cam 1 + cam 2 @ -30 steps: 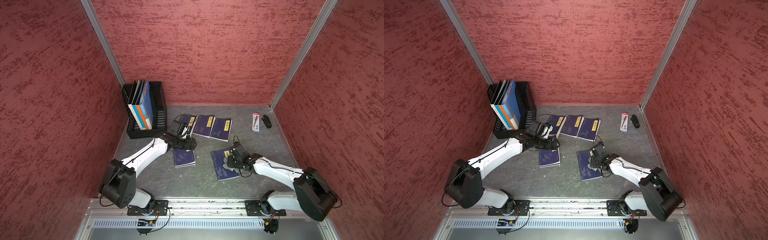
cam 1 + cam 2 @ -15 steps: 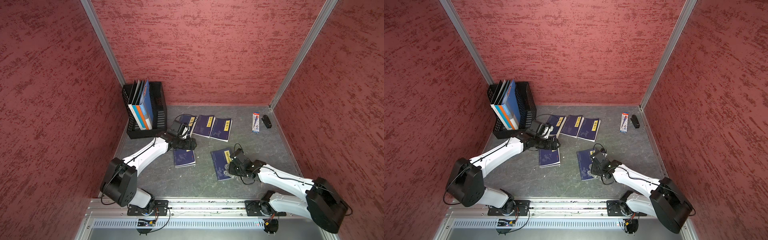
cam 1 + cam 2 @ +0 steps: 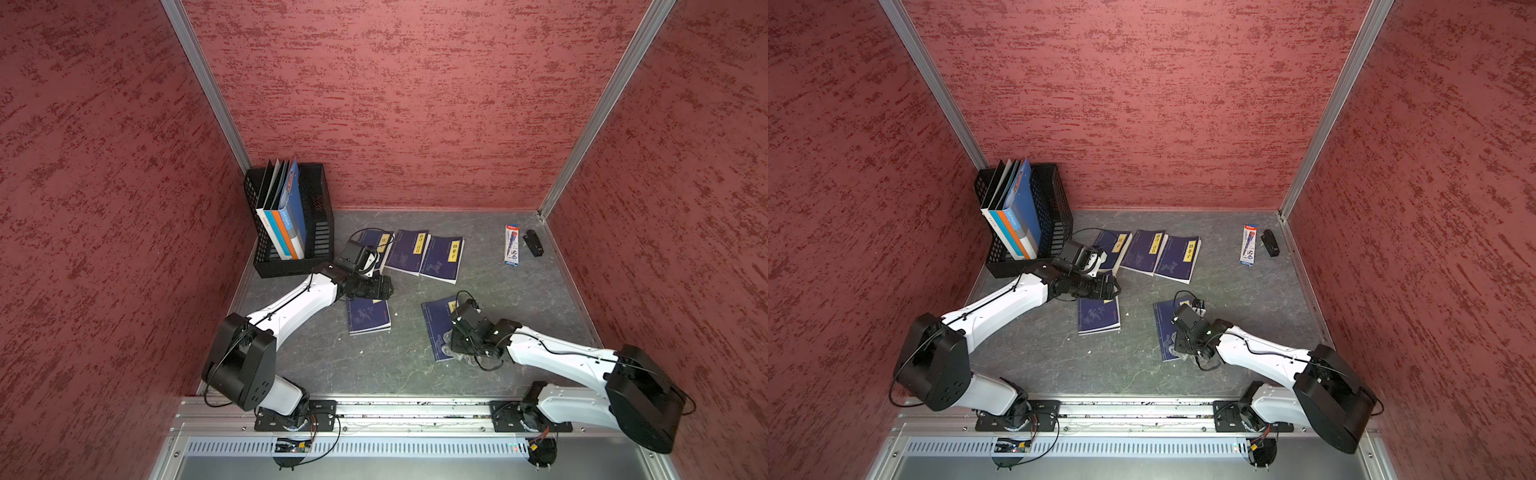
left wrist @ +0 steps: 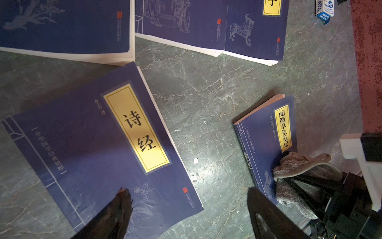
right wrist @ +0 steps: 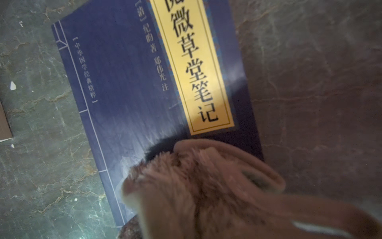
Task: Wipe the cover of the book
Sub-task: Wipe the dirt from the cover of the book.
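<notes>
The book [image 3: 434, 328] is dark blue with a yellow title label and lies flat on the grey floor, right of centre in both top views [image 3: 1165, 328]. My right gripper [image 3: 461, 345] is shut on a fuzzy grey-brown cloth [image 5: 206, 196] and presses it onto the near half of the cover [image 5: 134, 82]. The cloth [image 4: 299, 175] hides the right fingers in the right wrist view. My left gripper [image 4: 187, 191] stands open, with nothing between its fingers. It hovers above a second blue book [image 4: 93, 155], left of centre [image 3: 368, 316].
A black file basket [image 3: 322, 232] holding folders stands at the back left. Three more blue books [image 3: 415, 249] lie in a row at the back. A pen pack [image 3: 511, 245] and a small black object [image 3: 533, 243] lie at the back right. Red walls enclose three sides.
My right gripper has dragged the cloth along the cover toward the front edge. The left arm has not moved.
</notes>
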`<move>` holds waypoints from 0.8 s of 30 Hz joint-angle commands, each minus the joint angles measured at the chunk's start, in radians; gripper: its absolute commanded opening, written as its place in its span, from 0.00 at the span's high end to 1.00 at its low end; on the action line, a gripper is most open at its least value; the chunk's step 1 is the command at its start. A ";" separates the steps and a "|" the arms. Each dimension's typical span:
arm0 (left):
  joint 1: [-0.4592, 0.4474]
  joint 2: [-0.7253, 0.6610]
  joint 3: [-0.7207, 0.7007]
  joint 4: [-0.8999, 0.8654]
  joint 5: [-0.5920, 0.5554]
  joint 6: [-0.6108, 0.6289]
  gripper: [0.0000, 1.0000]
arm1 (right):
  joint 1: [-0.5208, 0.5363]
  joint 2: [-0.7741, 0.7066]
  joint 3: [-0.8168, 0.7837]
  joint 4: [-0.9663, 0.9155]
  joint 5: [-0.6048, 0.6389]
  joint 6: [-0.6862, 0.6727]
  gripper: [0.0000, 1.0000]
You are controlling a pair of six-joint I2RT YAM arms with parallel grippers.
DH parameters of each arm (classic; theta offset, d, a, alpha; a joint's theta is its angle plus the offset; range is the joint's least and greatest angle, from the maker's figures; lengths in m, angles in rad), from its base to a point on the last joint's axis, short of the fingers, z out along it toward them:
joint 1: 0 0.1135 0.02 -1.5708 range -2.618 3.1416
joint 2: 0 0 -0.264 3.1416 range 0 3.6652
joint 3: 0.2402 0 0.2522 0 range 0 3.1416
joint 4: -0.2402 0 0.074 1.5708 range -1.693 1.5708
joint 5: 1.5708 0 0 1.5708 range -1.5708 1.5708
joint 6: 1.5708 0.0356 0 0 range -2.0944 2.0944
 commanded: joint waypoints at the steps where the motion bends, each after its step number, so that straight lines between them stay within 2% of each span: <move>1: 0.006 -0.003 0.026 0.000 0.006 0.014 0.11 | 0.015 0.081 -0.021 -0.008 -0.037 -0.008 0.77; 8: 0.006 -0.023 0.030 -0.013 0.004 0.011 0.11 | -0.080 0.287 0.090 0.151 0.011 -0.126 0.75; 14: 0.007 -0.049 0.021 -0.030 0.000 0.009 0.11 | -0.148 0.377 0.170 0.199 0.024 -0.201 0.76; 19: 0.008 -0.059 0.004 -0.022 -0.004 0.008 0.11 | -0.132 0.300 0.110 0.162 -0.034 -0.193 0.76; 24: 0.012 -0.049 0.010 -0.019 0.000 0.011 0.11 | -0.028 0.139 0.001 0.078 -0.093 -0.096 0.76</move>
